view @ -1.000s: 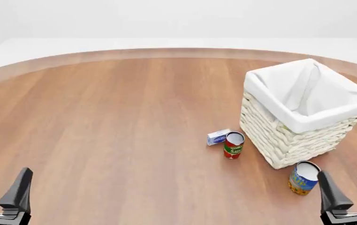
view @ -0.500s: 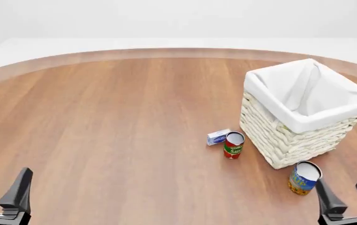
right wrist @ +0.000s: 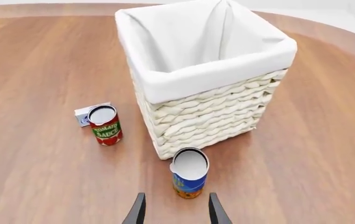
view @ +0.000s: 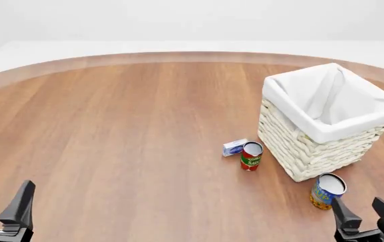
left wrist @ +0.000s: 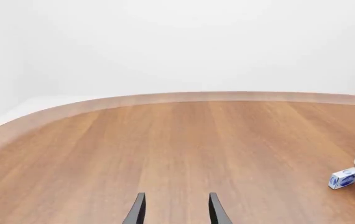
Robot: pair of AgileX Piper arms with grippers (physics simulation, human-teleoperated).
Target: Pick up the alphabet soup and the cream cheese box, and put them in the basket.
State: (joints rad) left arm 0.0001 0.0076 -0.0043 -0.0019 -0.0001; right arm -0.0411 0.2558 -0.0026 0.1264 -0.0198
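Both grippers are being held open and empty at the table's near edge.

The alphabet soup (view: 327,191) is seen standing upright just beside the basket (view: 326,126), right ahead of the right gripper (view: 365,216). The cream cheese box (view: 235,147) is seen lying against a red and green can (view: 251,156), well apart from the left gripper (view: 1,201).

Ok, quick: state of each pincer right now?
Left pincer: open, holding nothing.
Right pincer: open, holding nothing, just short of the blue and yellow labelled can.
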